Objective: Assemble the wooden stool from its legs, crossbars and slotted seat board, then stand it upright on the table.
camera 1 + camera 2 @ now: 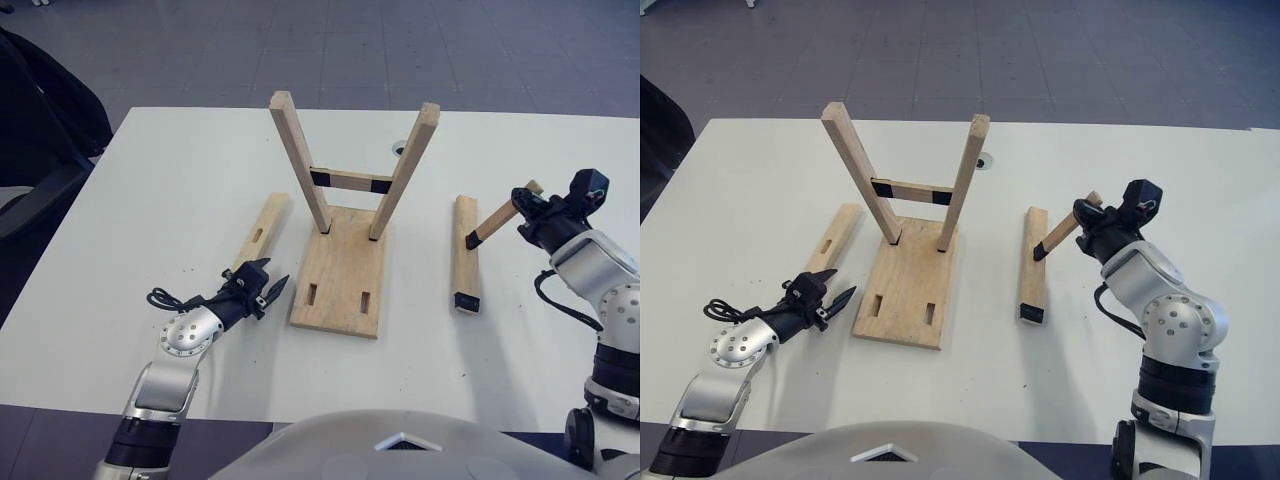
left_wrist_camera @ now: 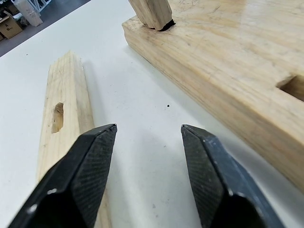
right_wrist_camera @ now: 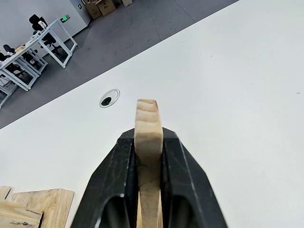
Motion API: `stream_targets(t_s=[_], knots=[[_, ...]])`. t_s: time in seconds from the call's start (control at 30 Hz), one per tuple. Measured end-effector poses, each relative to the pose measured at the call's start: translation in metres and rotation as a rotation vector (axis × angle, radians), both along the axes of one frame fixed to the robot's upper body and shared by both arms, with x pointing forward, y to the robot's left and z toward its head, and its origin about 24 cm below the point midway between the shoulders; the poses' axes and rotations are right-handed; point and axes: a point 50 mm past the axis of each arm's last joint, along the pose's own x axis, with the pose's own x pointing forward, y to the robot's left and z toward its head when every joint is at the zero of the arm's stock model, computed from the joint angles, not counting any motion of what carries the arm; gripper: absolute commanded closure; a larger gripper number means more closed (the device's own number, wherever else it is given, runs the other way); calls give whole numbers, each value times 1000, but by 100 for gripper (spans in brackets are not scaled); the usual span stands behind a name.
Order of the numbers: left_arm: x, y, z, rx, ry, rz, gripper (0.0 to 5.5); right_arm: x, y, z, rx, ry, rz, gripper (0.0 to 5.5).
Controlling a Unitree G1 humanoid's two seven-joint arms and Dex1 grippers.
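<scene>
The slotted seat board [image 1: 342, 272] lies flat on the white table [image 1: 150, 200]. Two legs [image 1: 300, 160] stand in its far slots, joined by a crossbar [image 1: 350, 181] with black ends. A loose leg [image 1: 260, 232] lies left of the board, and another loose leg [image 1: 465, 254] lies right of it. My left gripper [image 1: 268, 289] is open, low over the table between the left loose leg [image 2: 64, 109] and the board's edge [image 2: 199, 85]. My right gripper [image 1: 522, 209] is shut on a second crossbar [image 1: 492, 222], held tilted with its black tip near the right loose leg.
A cable grommet [image 1: 399, 148] sits in the table behind the standing legs. A dark chair [image 1: 40, 150] stands off the table's left side. Two near slots [image 1: 338, 296] in the board are unfilled. Bare table surface lies to the far left and far right.
</scene>
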Motion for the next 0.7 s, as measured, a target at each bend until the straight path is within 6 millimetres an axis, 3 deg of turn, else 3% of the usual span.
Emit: stream_targets(t_s=[0.2, 0.33, 0.5, 0.7], knots=[[2, -1, 0, -3, -2, 14, 299, 4, 39, 2, -278, 3, 47, 510], [6, -2, 2, -4, -19, 16, 299, -9, 67, -7, -428, -31, 207, 510], [5, -3, 1, -3, -19, 36, 299, -34, 53, -13, -402, -87, 320, 510], [6, -6, 0, -6, -16, 41, 299, -30, 38, -14, -348, -124, 463, 510]])
